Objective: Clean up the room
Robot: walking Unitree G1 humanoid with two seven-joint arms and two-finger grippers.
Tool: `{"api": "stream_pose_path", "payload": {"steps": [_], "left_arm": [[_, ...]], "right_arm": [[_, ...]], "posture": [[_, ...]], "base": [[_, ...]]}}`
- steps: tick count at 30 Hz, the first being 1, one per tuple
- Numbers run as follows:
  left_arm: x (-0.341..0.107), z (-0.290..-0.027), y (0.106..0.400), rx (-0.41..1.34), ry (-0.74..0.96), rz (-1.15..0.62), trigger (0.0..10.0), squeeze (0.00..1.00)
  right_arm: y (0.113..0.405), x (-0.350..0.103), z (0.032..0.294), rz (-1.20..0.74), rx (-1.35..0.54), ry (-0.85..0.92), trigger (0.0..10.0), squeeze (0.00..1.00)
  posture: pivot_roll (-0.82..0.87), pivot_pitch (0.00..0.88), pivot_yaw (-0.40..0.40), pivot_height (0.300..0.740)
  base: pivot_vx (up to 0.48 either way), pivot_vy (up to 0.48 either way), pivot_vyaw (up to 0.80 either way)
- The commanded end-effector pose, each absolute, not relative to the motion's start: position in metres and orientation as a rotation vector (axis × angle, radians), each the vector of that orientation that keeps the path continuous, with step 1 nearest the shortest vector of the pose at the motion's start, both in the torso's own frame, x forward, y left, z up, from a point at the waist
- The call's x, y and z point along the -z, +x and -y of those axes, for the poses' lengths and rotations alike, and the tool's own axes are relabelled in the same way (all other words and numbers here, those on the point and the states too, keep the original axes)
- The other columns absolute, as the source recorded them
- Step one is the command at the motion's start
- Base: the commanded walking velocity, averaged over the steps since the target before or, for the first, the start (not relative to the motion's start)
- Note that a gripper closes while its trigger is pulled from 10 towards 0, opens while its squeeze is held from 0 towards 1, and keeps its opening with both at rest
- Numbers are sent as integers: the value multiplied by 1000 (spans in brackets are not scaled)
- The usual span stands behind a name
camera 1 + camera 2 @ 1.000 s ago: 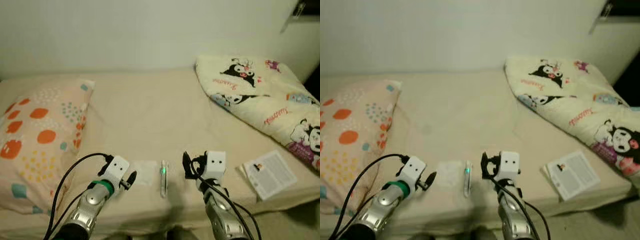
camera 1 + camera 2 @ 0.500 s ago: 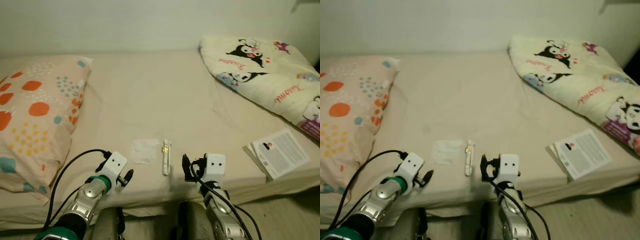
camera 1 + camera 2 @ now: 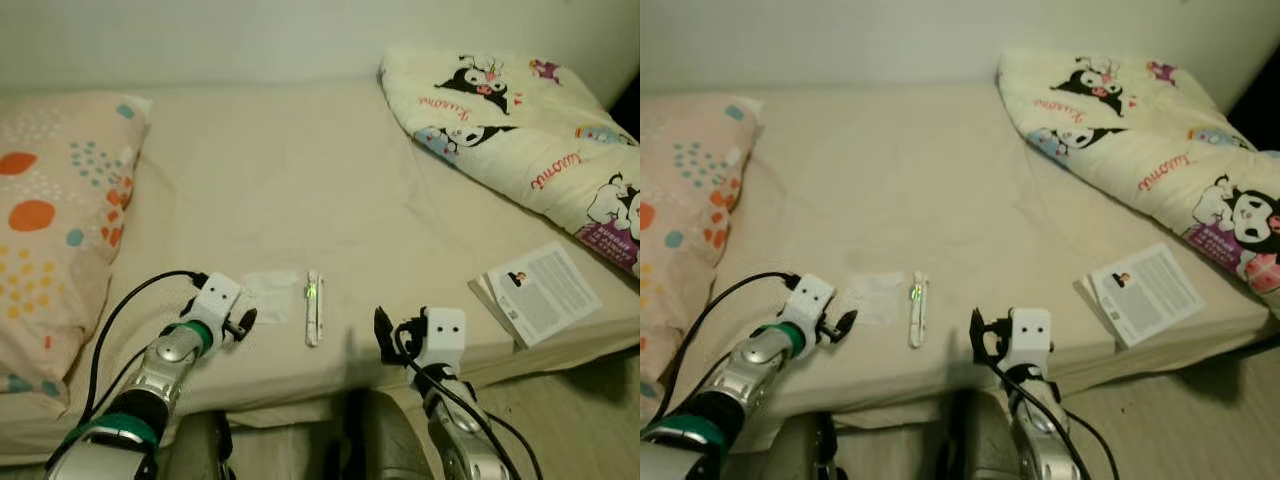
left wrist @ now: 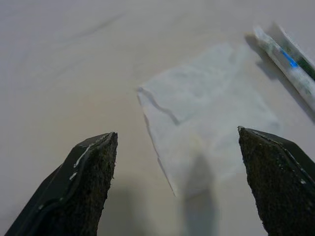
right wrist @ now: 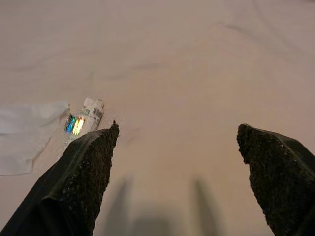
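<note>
Tissue (image 4: 206,123) and tube (image 3: 313,307) lying loose near bed (image 3: 300,180) edge, left gripper (image 4: 179,184) and right gripper (image 5: 177,179) poised wide-jawed, positioned for pickup.

bed sheet (image 3: 290,190): matt beige cloth, softly creased
pillow (image 3: 40,220): matt cloth, printed with dots
blanket (image 3: 520,130): soft cloth, cartoon print, matt
tissue (image 4: 206,113): thin white paper, limp, matt, faint folds
tube (image 3: 313,306): white plastic, slight gloss, iridescent foil patch
booklet (image 3: 540,292): printed paper, smooth
left gripper (image 4: 184,184) fingers (image 4: 78,191): black, rough grainy pads
right gripper (image 5: 182,184) fingers (image 5: 83,182): black, coarse pebbled texture
arms (image 3: 165,360): silver metal, glossy
</note>
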State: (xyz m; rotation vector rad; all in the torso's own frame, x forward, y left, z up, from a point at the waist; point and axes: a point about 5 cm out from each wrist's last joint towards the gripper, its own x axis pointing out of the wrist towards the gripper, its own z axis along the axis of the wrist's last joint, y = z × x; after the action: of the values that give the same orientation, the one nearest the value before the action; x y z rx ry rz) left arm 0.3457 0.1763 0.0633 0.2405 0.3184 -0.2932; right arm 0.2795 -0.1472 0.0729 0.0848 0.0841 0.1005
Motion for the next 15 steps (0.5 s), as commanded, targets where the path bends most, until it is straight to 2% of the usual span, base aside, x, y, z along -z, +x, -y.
{"api": "stream_pose_path", "payload": {"steps": [1,2,13,15], "left_arm": [[-60,-181,344,281,219,-347,10000,1000],[-64,-184,347,268,224,-337,10000,0],[-76,-187,355,332,186,-349,10000,0],[-75,-187,354,358,184,-370,10000,0]], "right_arm": [[277,-75,148,-91,-107,93,10000,0],[278,-80,149,-78,-109,95,10000,0],[269,-109,156,-26,-129,83,10000,0],[262,-118,162,-24,-121,70,10000,0]], "posture": [[-135,184,-37,606],[-149,191,-44,606],[-227,252,-80,606],[-279,286,-90,606]], "base": [[0,0,0],[0,0,0],[0,0,0],[0,0,0]]}}
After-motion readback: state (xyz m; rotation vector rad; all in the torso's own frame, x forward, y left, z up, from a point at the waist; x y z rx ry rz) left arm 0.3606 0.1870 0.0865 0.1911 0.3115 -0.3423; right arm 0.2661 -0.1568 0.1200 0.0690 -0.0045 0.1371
